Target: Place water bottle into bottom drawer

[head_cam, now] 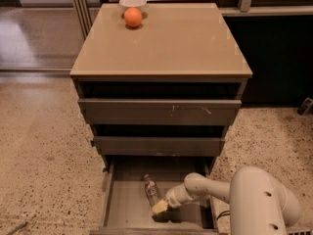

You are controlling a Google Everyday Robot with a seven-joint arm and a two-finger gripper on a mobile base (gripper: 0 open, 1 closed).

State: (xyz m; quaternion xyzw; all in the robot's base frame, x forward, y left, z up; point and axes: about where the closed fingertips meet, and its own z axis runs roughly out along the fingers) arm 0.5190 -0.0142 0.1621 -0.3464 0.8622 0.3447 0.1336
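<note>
The water bottle (151, 190) is a small clear ribbed bottle. It lies on the flat grey floor of the open bottom drawer (128, 209), pointing toward the back. My gripper (160, 207) reaches into the drawer from the right, with its yellowish fingertips at the bottle's near end. The white arm comes in from the lower right corner.
The cabinet top holds an orange (132, 17) and a white bowl (132, 2) at its back left. The two upper drawers (159, 111) stand slightly pulled out above the bottom one. Speckled floor lies to the left and right. A dark wall panel is at right.
</note>
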